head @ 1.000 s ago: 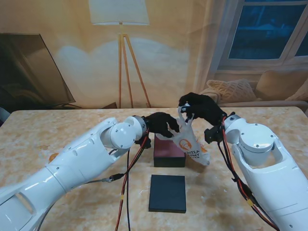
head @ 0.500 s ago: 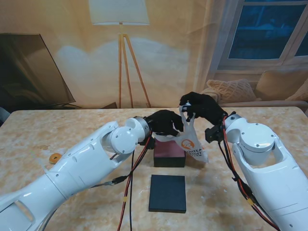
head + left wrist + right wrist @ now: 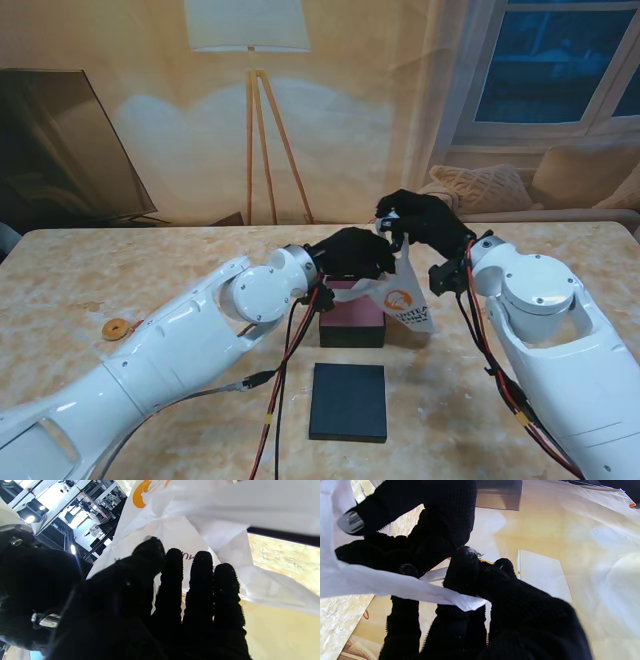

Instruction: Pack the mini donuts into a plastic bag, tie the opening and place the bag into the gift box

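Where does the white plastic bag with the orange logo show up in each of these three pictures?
Stand view: plastic bag hangs mid-table, beside the gift box.
Left wrist view: bag fills the area beyond the fingers.
Right wrist view: a strip of bag pinched in the right robot hand.
Shared landmark: the marbled table.

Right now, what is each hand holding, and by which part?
The right hand pinches the plastic bag by its top handle strip. The left hand presses against the bag's side; whether it grips cannot be told.
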